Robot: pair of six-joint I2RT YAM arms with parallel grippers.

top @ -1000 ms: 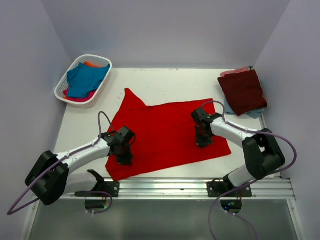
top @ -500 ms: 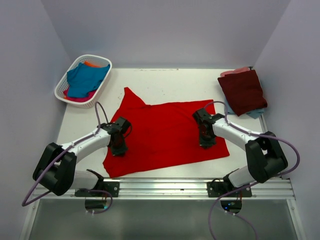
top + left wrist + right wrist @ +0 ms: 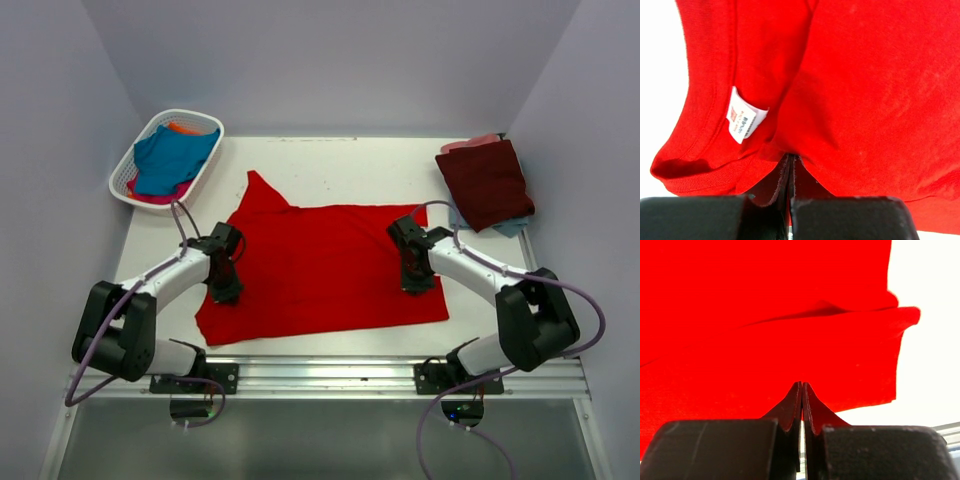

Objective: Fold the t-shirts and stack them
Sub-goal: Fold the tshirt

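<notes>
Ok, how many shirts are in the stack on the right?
3 visible: maroon shirt on top, pink shirt peeking out at the far edge, pale blue shirt showing at the near right corner. More may be hidden underneath.

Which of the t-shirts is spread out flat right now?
The bright red t-shirt; the maroon one is folded, the teal one heaped in the basket.
</notes>
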